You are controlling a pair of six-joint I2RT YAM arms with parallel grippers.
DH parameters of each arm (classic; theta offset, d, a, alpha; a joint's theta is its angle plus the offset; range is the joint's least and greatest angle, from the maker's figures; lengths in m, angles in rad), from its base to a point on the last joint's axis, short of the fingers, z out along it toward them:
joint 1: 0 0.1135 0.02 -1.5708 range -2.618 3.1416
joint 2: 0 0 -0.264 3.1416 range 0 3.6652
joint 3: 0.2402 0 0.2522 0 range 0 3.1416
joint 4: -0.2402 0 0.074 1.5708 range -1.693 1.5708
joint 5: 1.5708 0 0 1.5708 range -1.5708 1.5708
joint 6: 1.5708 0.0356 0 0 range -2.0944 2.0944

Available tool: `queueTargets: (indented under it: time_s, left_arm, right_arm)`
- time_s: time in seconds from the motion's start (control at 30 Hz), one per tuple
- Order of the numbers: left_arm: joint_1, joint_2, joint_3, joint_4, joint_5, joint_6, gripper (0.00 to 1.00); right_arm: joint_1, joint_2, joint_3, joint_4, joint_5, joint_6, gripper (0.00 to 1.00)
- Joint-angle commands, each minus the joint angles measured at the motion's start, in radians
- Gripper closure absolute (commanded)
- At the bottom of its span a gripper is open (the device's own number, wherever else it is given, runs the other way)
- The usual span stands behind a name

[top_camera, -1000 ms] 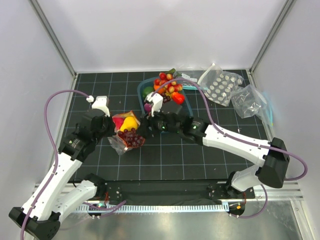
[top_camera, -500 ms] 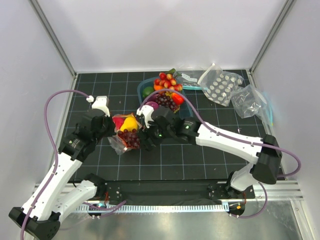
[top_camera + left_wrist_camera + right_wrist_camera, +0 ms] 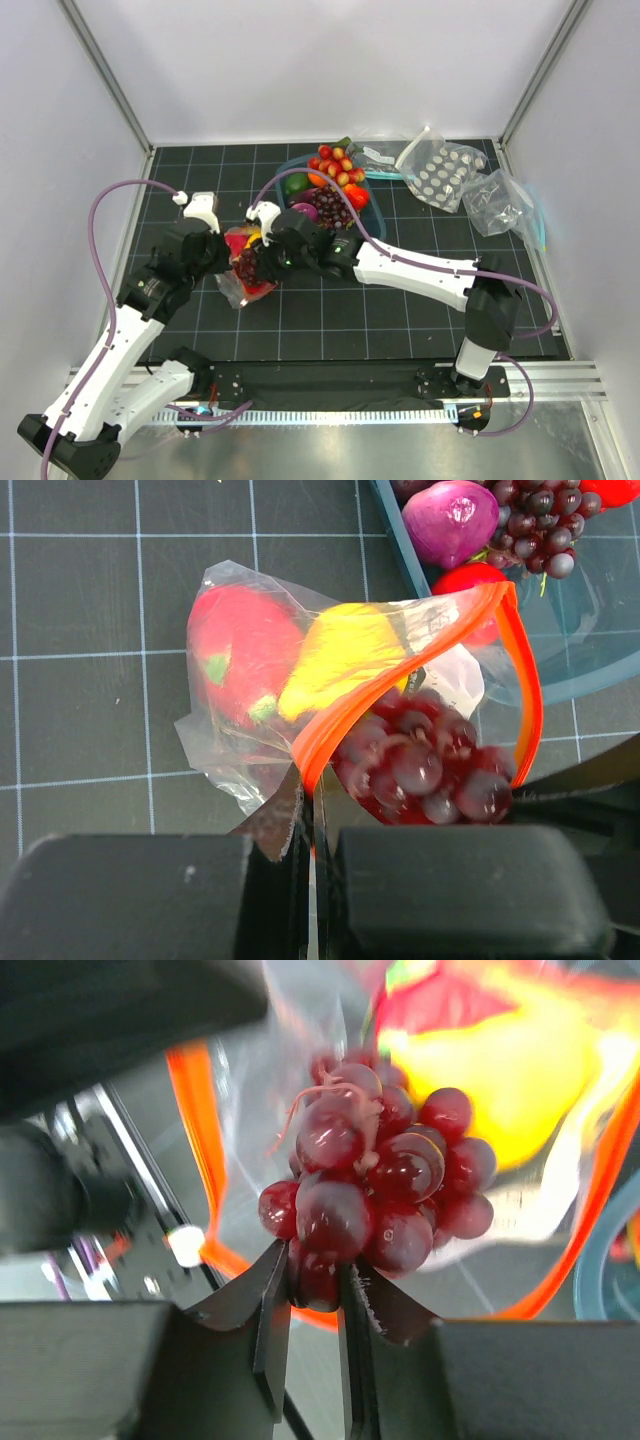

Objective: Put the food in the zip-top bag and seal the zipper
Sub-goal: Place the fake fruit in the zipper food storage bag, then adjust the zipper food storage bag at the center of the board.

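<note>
The zip-top bag point(image 3: 235, 765) lies on the black mat, its mouth held wide, with the orange-red zipper point(image 3: 330, 730) curving round the opening. A red fruit point(image 3: 240, 645) and a yellow one point(image 3: 345, 655) sit inside. My left gripper point(image 3: 312, 820) is shut on the bag's zipper edge; it also shows in the top view point(image 3: 220, 262). My right gripper point(image 3: 315, 1285) is shut on the dark purple grapes point(image 3: 380, 1180) and holds them in the bag's mouth point(image 3: 420, 765). In the top view the right gripper point(image 3: 253, 268) sits right next to the left one.
A teal basket point(image 3: 281, 178) behind the bag holds more toy food, with a purple onion point(image 3: 450, 520) and another grape bunch nearest. A clear pouch of white discs point(image 3: 440, 175) and a pouch with a teal strip point(image 3: 505, 205) lie at the back right.
My right arm has moved a little left and down, closing its gripper on the grapes in the bag's mouth. The left arm and the bag have stayed in place.
</note>
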Motion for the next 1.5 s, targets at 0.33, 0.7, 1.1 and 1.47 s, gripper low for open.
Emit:
queueTargets:
  time_s: [0.33,0.7,1.1,1.47]
  left_arm:
    - [0.005,-0.018,0.004,0.042,-0.005,0.005,1.00]
    - [0.005,-0.015,0.004,0.037,-0.021,0.005,1.00]
    - [0.005,-0.014,0.003,0.035,-0.021,0.005,1.00]
    - [0.005,-0.015,0.004,0.034,-0.019,0.005,1.00]
  right_arm:
    - [-0.002,0.110,0.104,0.218,0.137,0.101,0.29]
    - [-0.002,-0.109,-0.024,0.191,0.197,0.094,0.16]
    - [-0.003,-0.255,-0.063,-0.094,0.435,0.121,0.32]
    - [-0.019,-0.141,-0.021,-0.107,0.455,0.199,0.58]
